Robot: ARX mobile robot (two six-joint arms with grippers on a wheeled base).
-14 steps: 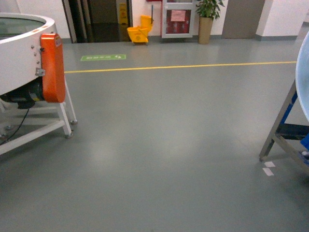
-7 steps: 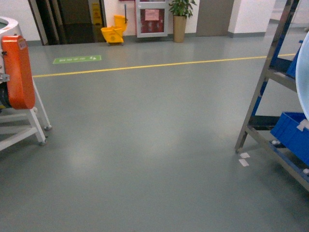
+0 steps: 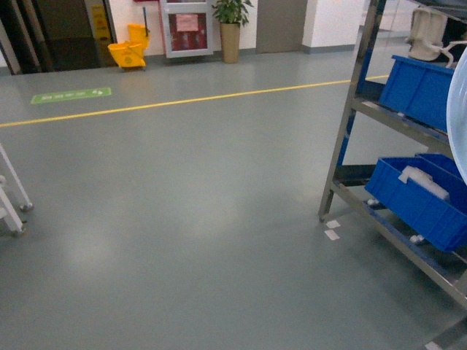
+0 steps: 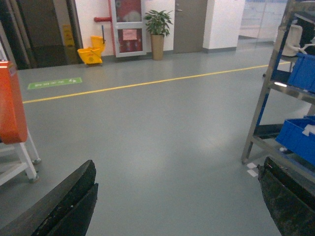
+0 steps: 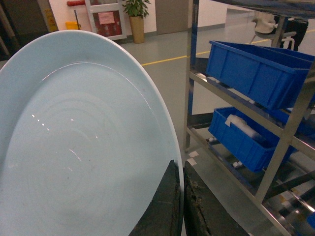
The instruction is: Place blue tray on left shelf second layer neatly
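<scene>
Tray pinched at rim by right gripper; left gripper wide, empty. We should square up to shelf, keeping tray level.

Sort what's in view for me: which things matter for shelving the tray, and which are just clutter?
Job:
- blue tray, rim pinched in the right gripper
- right shelf, steel rack at the right of the head view
- left gripper, open, carrying nothing

Lying about:
- blue crates on the rack's tiers
- yellow mop bucket
- potted plant
- orange-guarded machine
</scene>
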